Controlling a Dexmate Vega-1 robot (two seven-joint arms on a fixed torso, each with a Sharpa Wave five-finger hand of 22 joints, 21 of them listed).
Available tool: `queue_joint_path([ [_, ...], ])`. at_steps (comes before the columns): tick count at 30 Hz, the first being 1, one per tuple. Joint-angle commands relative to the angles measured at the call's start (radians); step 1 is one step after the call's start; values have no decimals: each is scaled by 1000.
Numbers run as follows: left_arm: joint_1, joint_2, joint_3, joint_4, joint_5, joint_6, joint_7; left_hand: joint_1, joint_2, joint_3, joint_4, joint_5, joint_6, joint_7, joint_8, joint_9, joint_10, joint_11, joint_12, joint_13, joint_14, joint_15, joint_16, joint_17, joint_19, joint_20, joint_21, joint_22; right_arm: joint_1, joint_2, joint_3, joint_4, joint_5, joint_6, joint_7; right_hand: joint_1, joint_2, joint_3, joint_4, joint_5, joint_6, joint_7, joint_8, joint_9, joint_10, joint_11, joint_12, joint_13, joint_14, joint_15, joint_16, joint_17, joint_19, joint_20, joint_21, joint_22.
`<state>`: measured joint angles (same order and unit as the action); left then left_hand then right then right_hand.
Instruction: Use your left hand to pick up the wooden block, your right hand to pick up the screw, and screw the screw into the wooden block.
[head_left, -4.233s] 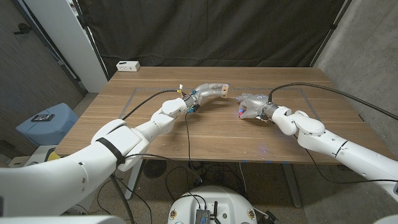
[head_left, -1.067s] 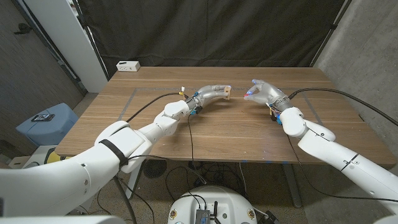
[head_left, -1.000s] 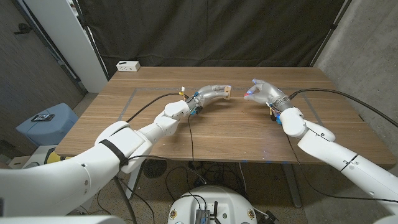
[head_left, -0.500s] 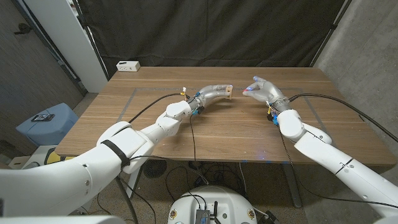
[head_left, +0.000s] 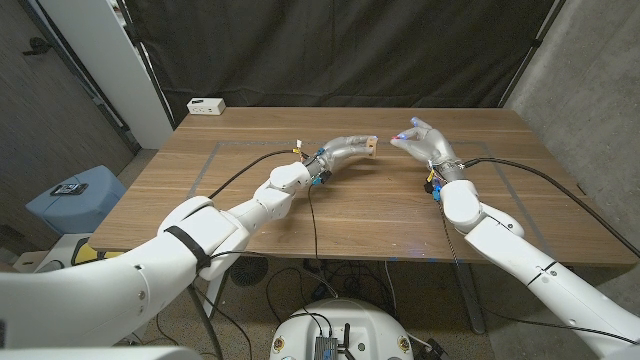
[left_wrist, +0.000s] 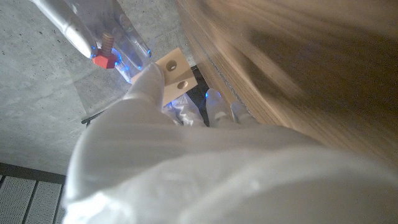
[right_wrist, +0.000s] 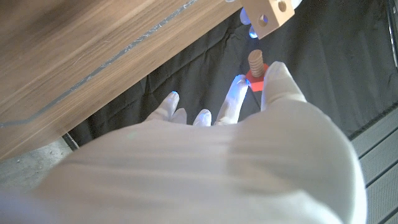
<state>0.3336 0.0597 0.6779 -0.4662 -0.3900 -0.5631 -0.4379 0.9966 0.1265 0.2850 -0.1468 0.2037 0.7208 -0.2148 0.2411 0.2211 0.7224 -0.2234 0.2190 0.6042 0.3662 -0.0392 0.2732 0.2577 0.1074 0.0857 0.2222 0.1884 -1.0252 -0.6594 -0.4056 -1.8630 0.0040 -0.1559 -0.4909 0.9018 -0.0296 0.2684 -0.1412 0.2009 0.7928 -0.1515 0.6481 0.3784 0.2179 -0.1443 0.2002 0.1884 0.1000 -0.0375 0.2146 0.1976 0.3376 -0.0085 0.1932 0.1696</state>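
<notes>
Both hands raised over the worktop (head_left: 330, 215) toward 12 o'clock. Left hand (head_left: 345, 150) grips the wooden block (head_left: 370, 148), its holed face showing. Right hand (head_left: 420, 140) pinches the screw (right_wrist: 255, 62) by its red head, tip just short of the block, at its 3 o'clock.

Above the far middle of the wooden tabletop (head_left: 350, 215), the left robot hand (head_left: 345, 150) holds the small pale wooden block with two holes (head_left: 371, 147); just to its right, the right robot hand (head_left: 420, 142) holds the red-headed wooden screw (right_wrist: 255, 66), close to the block, not touching
</notes>
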Motion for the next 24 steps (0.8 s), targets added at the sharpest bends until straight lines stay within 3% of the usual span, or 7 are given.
queue_joint_path([
  [1,29,6,-1,-48,-10,21,5,-6,1,8,-1,6,12,1,7,1,6,3,5,2,10,-118,-3,5,2,5,4,6,7,72,-3,30,21,48,-69,3,14,-3,-2,-5,2,6,8,2,11,5,0,2,12,-36,1,3,10,-2,4,3],
  [19,60,7,-15,-92,-28,28,42,-9,1,9,-1,6,8,0,4,1,4,3,4,2,8,-115,-4,6,-1,7,3,6,43,148,-26,96,8,106,-138,3,19,-5,-2,-8,7,4,11,-6,16,6,-1,2,16,-34,2,3,11,-4,3,3],
  [24,76,22,-11,-138,-21,36,60,-10,0,9,-1,6,7,0,4,1,3,3,4,2,9,-115,-4,6,-2,6,3,6,46,160,-27,103,8,108,-148,3,19,-6,-2,-9,9,6,13,-6,17,7,-1,2,16,-34,2,3,11,-3,3,3],
])
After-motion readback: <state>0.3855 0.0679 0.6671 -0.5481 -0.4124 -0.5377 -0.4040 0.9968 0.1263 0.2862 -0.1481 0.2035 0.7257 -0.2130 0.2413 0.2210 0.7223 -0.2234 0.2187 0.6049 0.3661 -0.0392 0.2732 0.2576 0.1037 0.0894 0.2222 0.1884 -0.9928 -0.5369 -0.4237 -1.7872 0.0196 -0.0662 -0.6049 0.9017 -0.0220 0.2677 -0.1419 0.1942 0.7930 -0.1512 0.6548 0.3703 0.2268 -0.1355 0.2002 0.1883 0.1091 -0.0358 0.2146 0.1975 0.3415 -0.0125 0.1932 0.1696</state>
